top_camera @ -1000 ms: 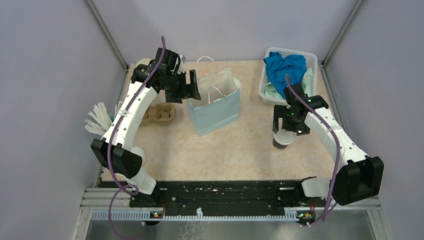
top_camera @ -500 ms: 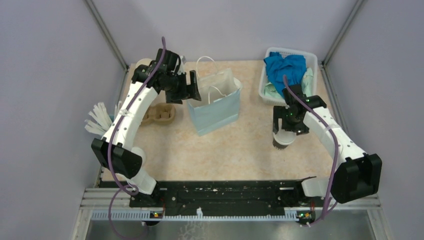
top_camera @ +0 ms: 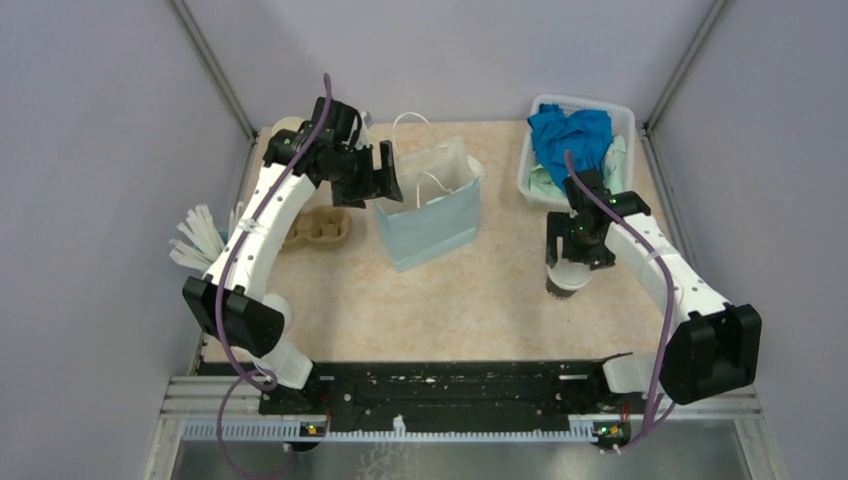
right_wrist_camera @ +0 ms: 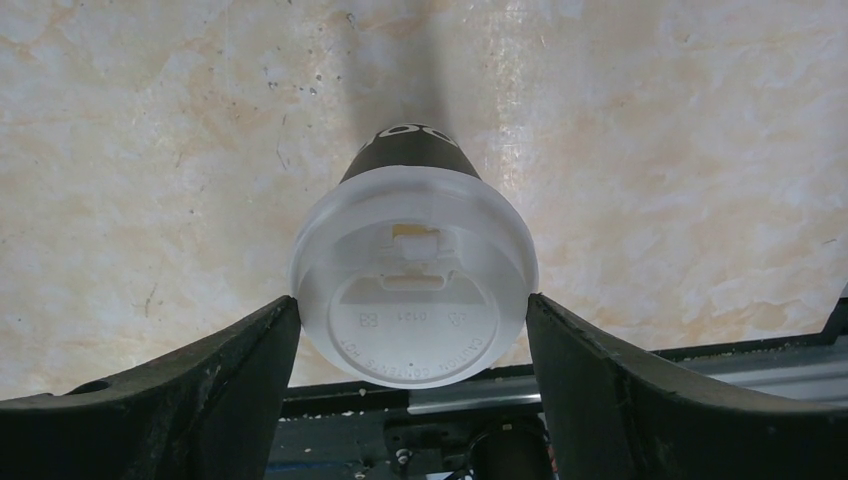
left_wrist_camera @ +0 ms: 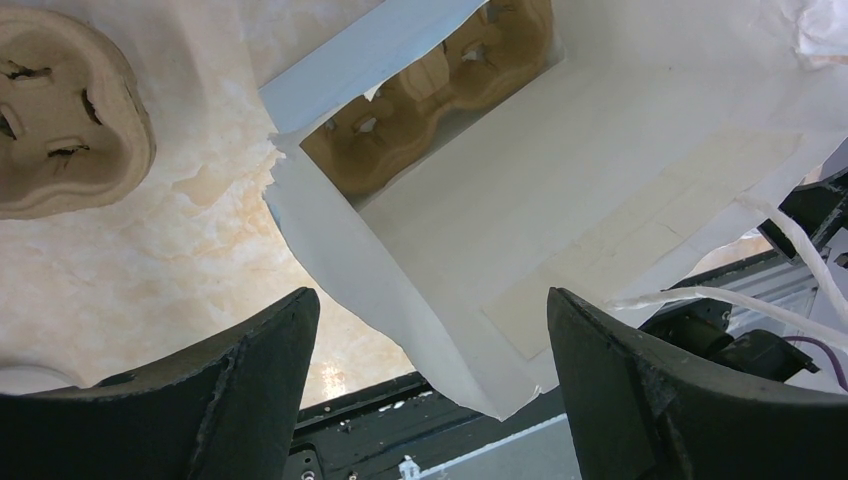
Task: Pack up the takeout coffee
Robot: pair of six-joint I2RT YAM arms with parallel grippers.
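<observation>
Right half of table (top_camera: 500,300), 4 o'clock from paper bag (top_camera: 430,215) | takeout coffee (top_camera: 566,281) upright, long axis toward wrist | right gripper (right_wrist_camera: 413,305) nearer, fingers (right_wrist_camera: 200,400) at 9 and 3 o'clock against lid (right_wrist_camera: 413,330) rim, squeeze cannot be told | left gripper (top_camera: 389,172) fingers apart at bag mouth

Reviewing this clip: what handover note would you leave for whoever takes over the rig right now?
Left pincer: open, holding nothing, above the mouth of the pale blue paper bag.
Right pincer: straddles the takeout coffee, fingers at the rim of the lid on both sides. Whether it grips yet is unclear.
Coffee: upright on the table, lid on, to the right of the bag.
Done: the bag stands open with a cup carrier inside it.
Left: grip the coffee, lift it and set it into the bag.
</observation>
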